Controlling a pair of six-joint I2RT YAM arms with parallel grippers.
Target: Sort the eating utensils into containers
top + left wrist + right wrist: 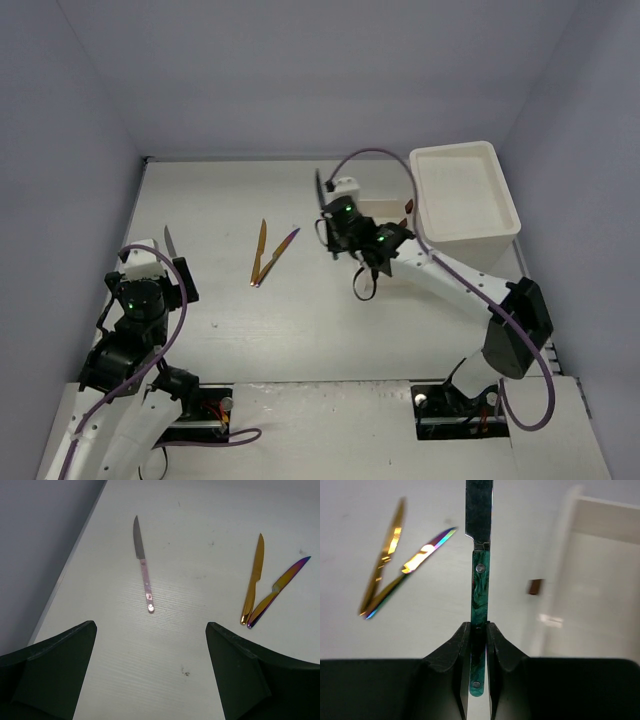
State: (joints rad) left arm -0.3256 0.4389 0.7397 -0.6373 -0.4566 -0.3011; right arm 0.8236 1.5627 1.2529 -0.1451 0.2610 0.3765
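Observation:
My right gripper [479,632] is shut on a knife with a marbled green handle [480,592]; its dark blade points away from me. In the top view this gripper [330,214] hangs above the table just left of the white drawer unit [466,192]. A gold knife [260,250] and an iridescent purple-gold knife [279,254] lie in a V at mid-table, meeting at their near ends. A knife with a pink handle [145,578] lies at the far left. My left gripper [150,665] is open and empty, just short of the pink knife's handle end.
The drawer unit's recessed top [455,185] faces up at the back right. A small brown handle [535,586] shows on its left side, blurred. The grey wall [35,540] runs close along the table's left edge. The gold knife [253,582] and iridescent knife [278,589] lie right of the left gripper.

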